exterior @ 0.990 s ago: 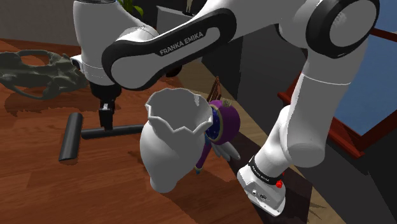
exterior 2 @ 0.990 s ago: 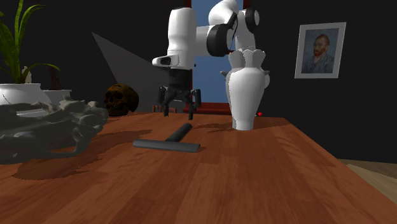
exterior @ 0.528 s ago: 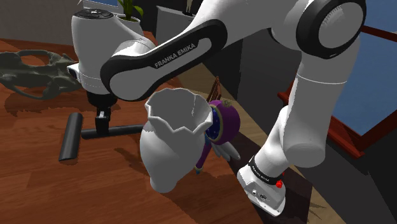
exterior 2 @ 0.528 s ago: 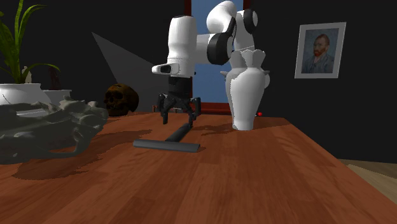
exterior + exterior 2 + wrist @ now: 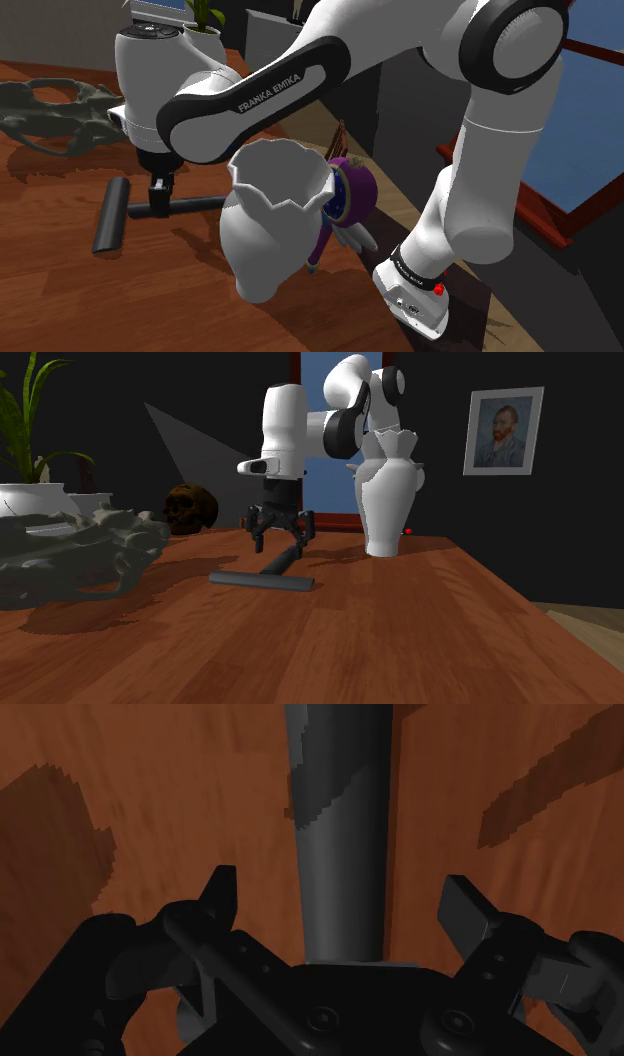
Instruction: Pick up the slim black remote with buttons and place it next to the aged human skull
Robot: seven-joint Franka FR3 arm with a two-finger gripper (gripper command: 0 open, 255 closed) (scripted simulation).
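The slim dark remote (image 5: 282,560) lies flat on the wooden table (image 5: 400,632), and in the shoulder view the remote (image 5: 190,205) runs sideways just left of the vase. My gripper (image 5: 282,540) hangs open just above it, near one end (image 5: 160,192). In the wrist view the remote (image 5: 340,834) runs straight between the spread fingers of the gripper (image 5: 345,899), which do not touch it. The dark brown skull (image 5: 190,509) sits at the table's far edge, to the left of the gripper in the second exterior view.
A second dark bar (image 5: 262,581) lies close by, meeting the remote's end (image 5: 112,215). A tall white vase (image 5: 268,225) stands near the arm, with a purple object (image 5: 352,192) behind it. A grey bony sculpture (image 5: 70,552) and a potted plant (image 5: 35,492) occupy the left.
The gripper has come down toward the remote, still open, and now straddles it from just above. The remote and the other things have not moved.
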